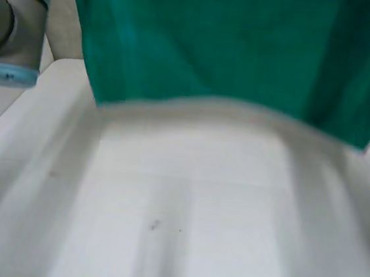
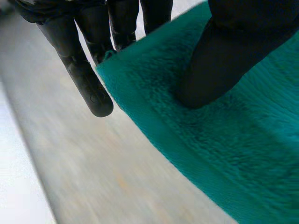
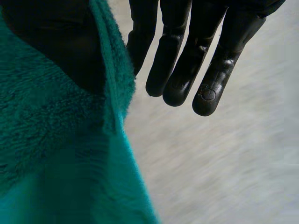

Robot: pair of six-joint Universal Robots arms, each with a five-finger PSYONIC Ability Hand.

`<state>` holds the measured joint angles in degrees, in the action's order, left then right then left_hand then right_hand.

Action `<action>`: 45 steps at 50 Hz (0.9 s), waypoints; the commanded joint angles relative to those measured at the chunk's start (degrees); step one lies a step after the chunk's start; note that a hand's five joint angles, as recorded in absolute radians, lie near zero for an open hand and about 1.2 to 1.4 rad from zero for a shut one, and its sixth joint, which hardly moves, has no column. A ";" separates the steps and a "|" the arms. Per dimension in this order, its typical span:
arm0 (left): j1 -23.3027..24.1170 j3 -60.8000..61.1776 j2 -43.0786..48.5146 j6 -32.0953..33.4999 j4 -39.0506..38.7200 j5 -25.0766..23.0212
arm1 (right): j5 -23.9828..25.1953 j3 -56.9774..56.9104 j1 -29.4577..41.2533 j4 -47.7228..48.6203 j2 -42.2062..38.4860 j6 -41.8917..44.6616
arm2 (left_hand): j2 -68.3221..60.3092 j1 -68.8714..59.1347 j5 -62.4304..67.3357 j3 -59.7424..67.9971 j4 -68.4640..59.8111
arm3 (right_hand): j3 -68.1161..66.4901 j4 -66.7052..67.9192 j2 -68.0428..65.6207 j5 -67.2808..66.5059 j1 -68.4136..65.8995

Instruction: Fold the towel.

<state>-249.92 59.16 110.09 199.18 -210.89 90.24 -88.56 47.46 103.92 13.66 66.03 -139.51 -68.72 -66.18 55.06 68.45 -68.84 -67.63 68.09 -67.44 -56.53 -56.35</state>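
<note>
Above white table [image 1: 182,231]: green towel [image 1: 247,46] hangs lifted. Left hand [image 2: 219,60] clamps it near a corner, thumb against fingers; right hand [image 3: 182,70] pinches an edge likewise.

A white table [image 1: 185,198] with a smooth, pale top stretches across the head view, a small dark speck [image 1: 154,225] and a fainter dot just beside it marking its middle, while a beige floor [image 1: 67,27] lies beyond its far left corner.
</note>
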 commanded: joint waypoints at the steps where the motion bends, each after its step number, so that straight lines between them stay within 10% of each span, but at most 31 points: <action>1: -0.30 13.14 -4.18 -2.04 -7.08 0.29 | 2.69 14.75 -0.56 4.36 8.76 -2.16 | -11.28 -13.82 14.94 11.55 -11.16 | -12.37 11.91 -12.56 -13.47 -23.65; 17: -5.22 41.81 -3.14 -7.40 -6.81 -3.22 | 8.49 39.99 -0.65 -9.27 2.27 -4.27 | -11.28 -13.82 14.94 11.55 -11.16 | -12.37 11.91 -12.56 -13.47 -23.65; 38: -9.36 44.90 -5.06 -8.02 -6.02 -3.41 | 8.58 44.47 -9.52 -8.30 -3.46 -37.22 | -11.28 -13.82 14.94 11.55 -11.16 | 26.58 -27.04 26.39 25.48 15.29; 45: -9.27 45.43 -5.24 -10.31 -5.76 -3.58 | 9.37 47.19 -11.20 -8.57 -1.79 -38.38 | -11.28 -13.82 14.94 11.55 -11.16 | 13.22 -13.68 13.03 12.12 1.93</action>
<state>-259.29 104.20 105.09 190.54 -216.89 86.77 -79.72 92.63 93.77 5.34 62.76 -177.23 -68.74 -66.18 55.06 68.46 -68.85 -38.73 38.44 -39.41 -28.77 -33.83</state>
